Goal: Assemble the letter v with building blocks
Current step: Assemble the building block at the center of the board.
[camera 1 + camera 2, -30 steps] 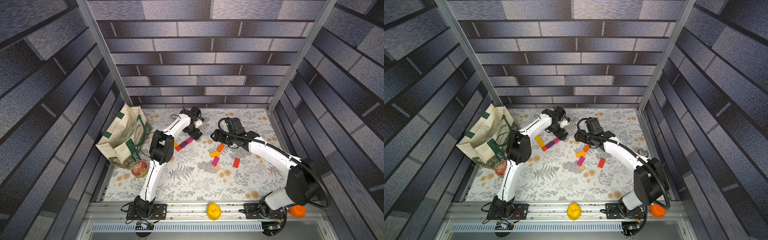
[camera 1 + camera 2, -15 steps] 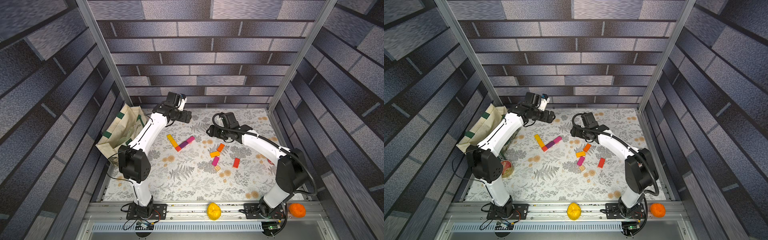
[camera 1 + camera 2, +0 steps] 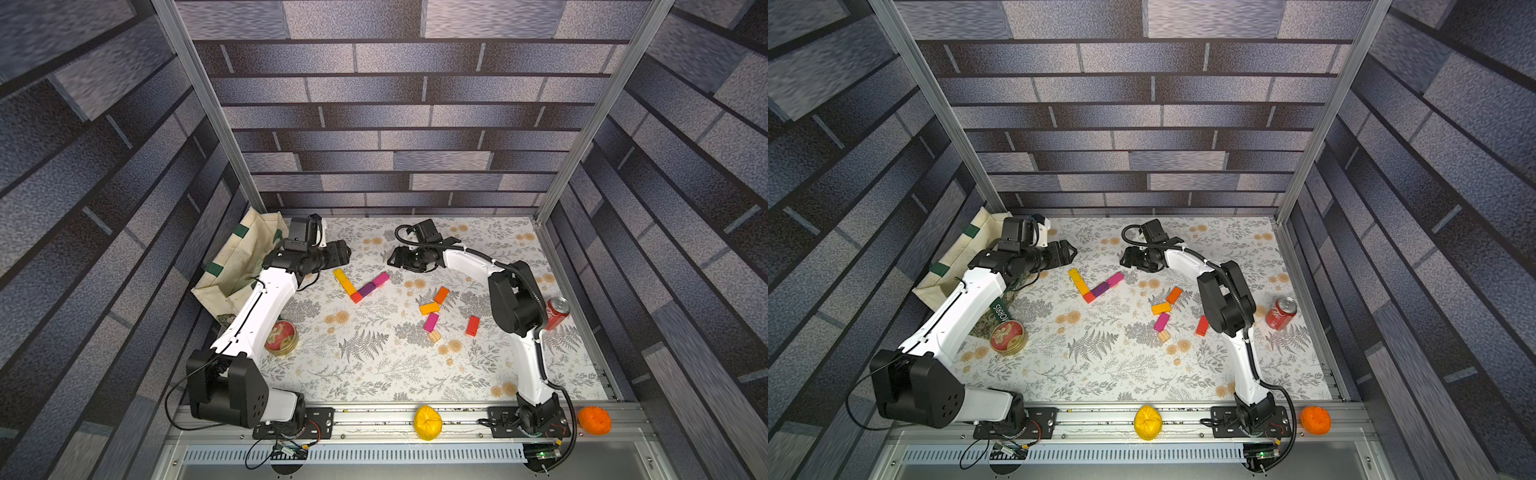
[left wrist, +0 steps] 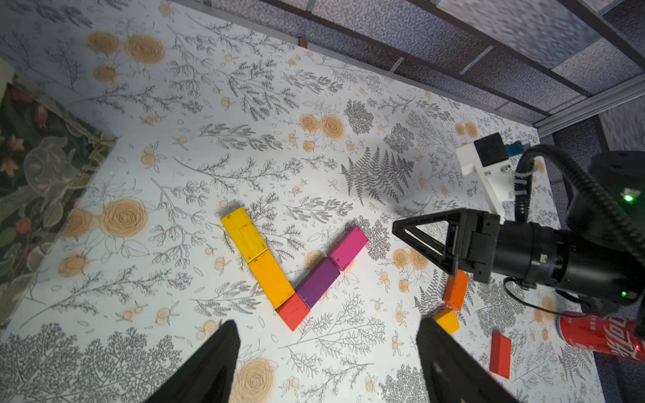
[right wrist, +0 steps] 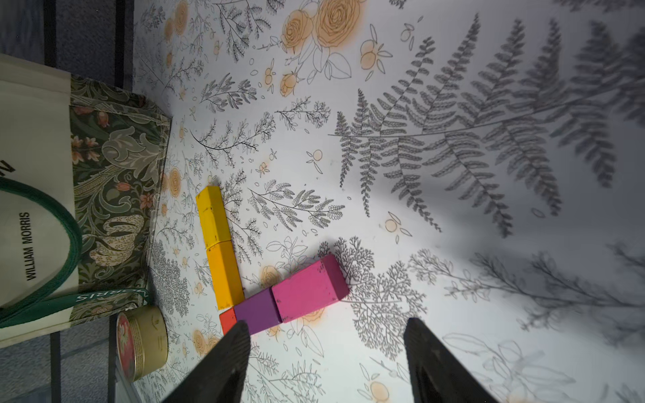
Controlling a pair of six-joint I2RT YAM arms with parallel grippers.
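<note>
Five building blocks lie as the letter v in both top views: yellow and amber in one row, magenta and purple in the other, red at the point. Loose blocks lie right of it: orange, amber, magenta, a wood cube, red. My left gripper hovers open and empty left of the v. My right gripper is open and empty beside the magenta end.
A tote bag leans at the back left, with a round tin in front of it. A red soda can stands at the right edge. A yellow lump and an orange lump sit on the front rail.
My left gripper has drawn back leftward off the v toward the bag, its jaws narrowing a little. My right gripper has shifted left, closer to the magenta end.
</note>
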